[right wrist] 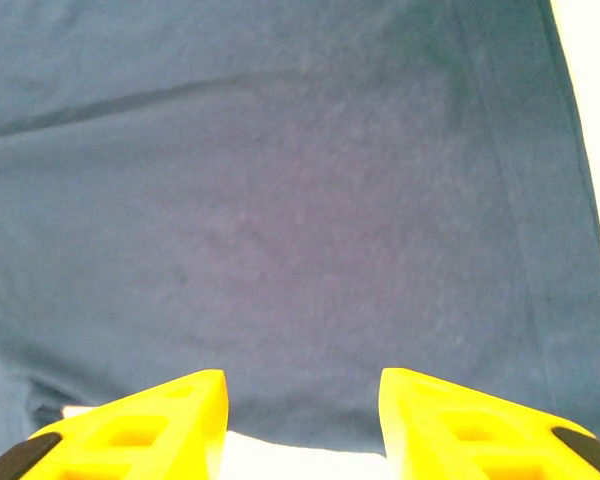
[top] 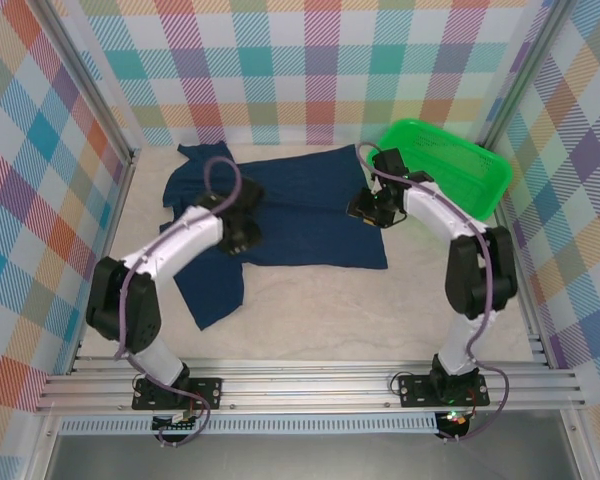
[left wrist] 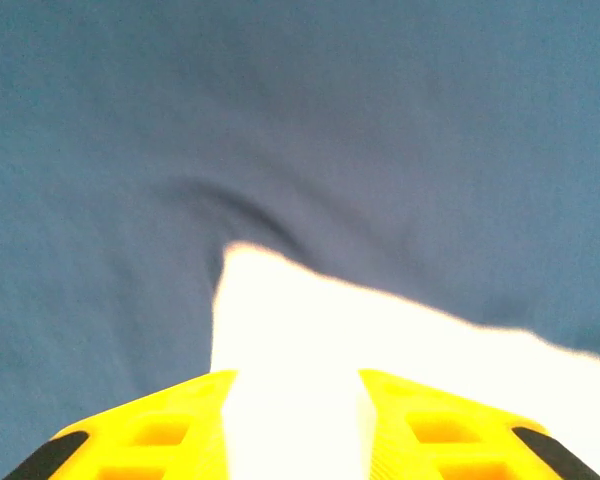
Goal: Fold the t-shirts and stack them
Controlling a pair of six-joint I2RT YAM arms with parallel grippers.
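Navy t-shirt spreads under left gripper and right gripper, both parted, empty; lengthwise across the table, hem rightward.

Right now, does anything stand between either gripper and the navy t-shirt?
Nothing visible does. The left gripper and right gripper both hang open just over the navy t-shirt, with no object between them and the fabric. The green mesh basket sits off to the right.

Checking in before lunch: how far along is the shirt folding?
Done: the navy shirt lies spread mostly flat on the table. In hand: both jaws stand open low over it, gripping nothing. To do: every fold, then stacking; no fold shows and the sleeves are out.
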